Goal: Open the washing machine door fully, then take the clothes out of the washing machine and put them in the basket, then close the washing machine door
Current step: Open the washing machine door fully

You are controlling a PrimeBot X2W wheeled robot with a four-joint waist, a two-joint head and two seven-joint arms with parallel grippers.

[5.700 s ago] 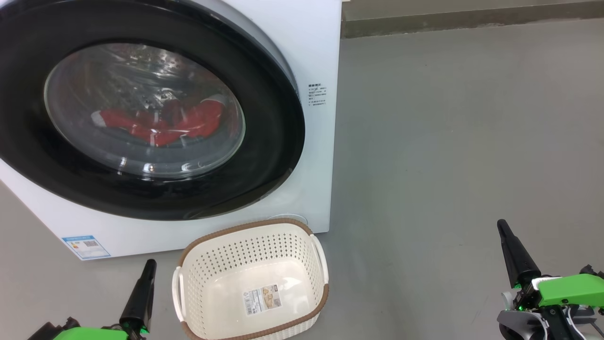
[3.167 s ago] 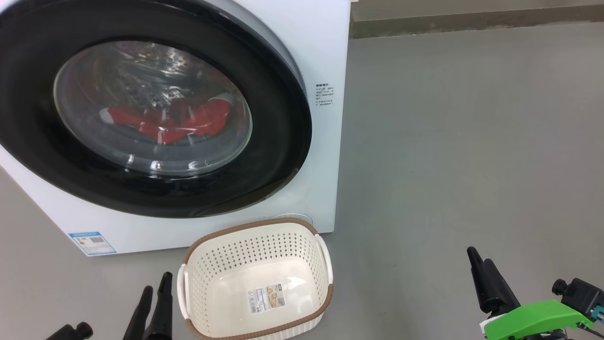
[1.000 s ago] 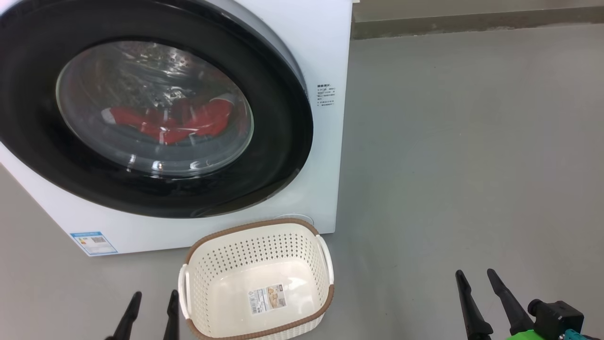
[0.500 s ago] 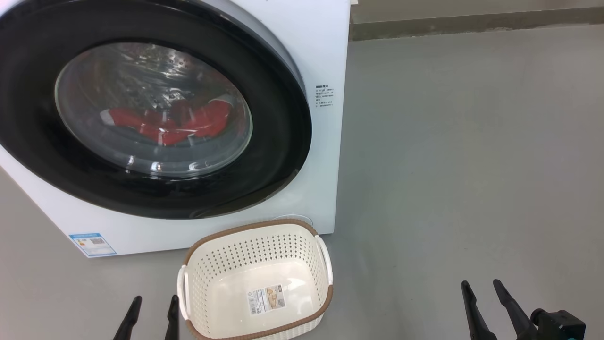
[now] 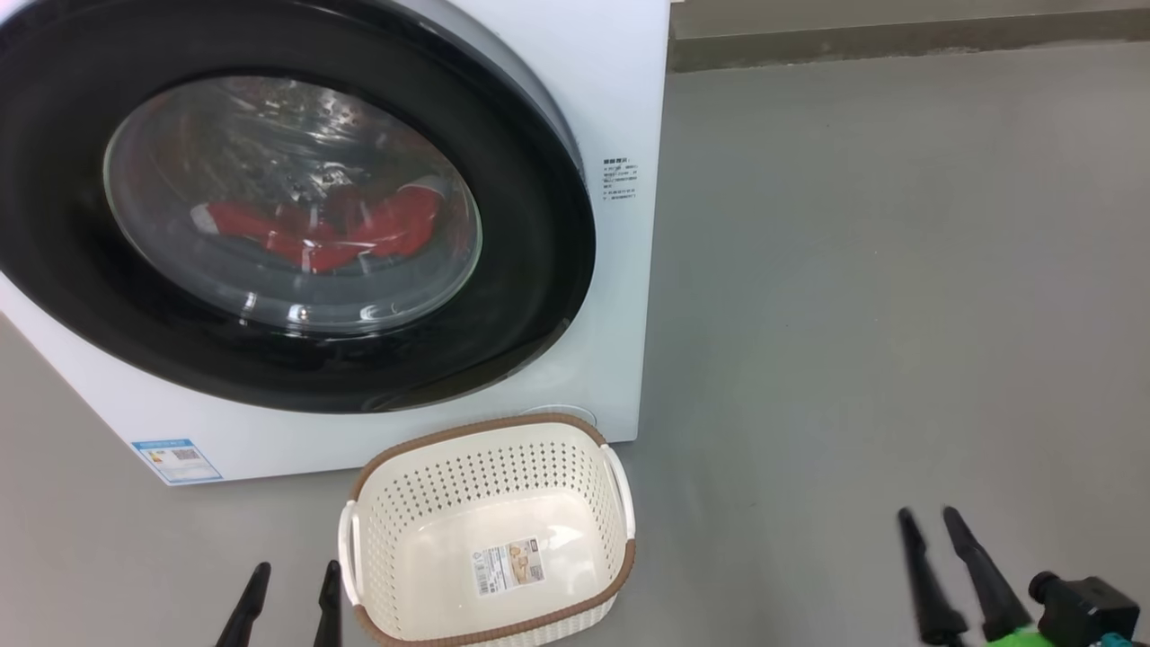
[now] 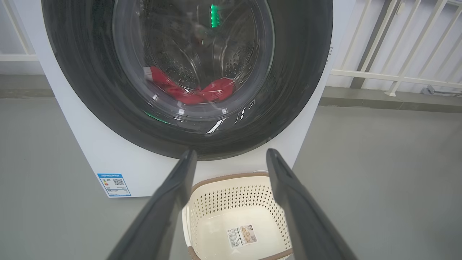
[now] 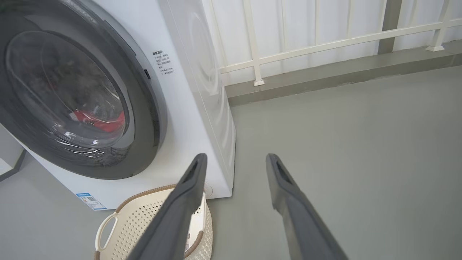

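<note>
On a grey floor [image 5: 853, 314] backed by a white railing [image 7: 325, 39], the white front-loading washing machine [image 5: 620, 90] is standing at the far left of the scene, taking up much of the head view. Its round door [image 5: 539, 270], with a glossy black rim and a bulging glass window, is sitting shut against the machine's front. Behind the glass, the red clothes [image 5: 359, 234] with white trim are lying low in the perforated steel drum [image 6: 173, 54]. The cream perforated basket [image 5: 476, 429], rimmed in brown, is resting on the floor just in front of the machine's lower right corner, a paper label [image 5: 509, 564] showing on its bottom. The left gripper [image 5: 297, 566] is reaching in at the near edge, just left of the basket, its two dark fingers spread apart and gripping nothing. The right gripper [image 5: 927, 512] is hanging well to the right of the basket over bare floor, its fingers likewise parted and pinching nothing. A small blue sticker [image 5: 175, 458] is showing at the machine's lower left corner.
</note>
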